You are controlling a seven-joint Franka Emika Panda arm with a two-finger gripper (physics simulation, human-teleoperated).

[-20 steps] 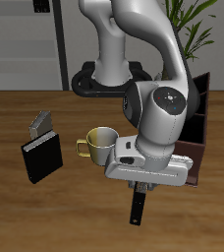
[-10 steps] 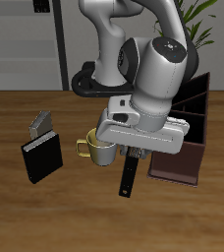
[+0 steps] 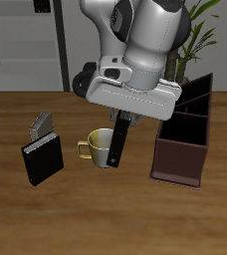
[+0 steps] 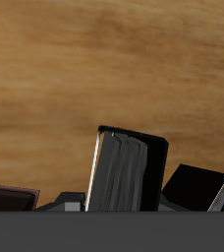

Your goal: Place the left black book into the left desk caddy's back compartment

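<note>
My gripper [image 3: 124,119] is shut on the top end of the left black book [image 3: 118,145]. The slim book hangs almost upright, a little tilted, above the table and in front of the mug. The left desk caddy [image 3: 179,160], a long maroon box with black dividers, stands beside the book, apart from it. Its back compartment [image 3: 198,93] is the far end slot, well behind the book. In the wrist view the held book [image 4: 124,173] fills the middle, and a corner of the caddy [image 4: 6,197] shows.
A yellow-handled mug [image 3: 100,147] stands just behind the hanging book. A squarer black book [image 3: 43,157] leans with a small grey-white book [image 3: 42,125] farther along the table; the black one also shows in the wrist view [image 4: 197,187]. A plant stands behind the caddy.
The arm has risen and moved back, away from the table's front edge, carrying the book up with it. The book now hangs in front of the mug.
</note>
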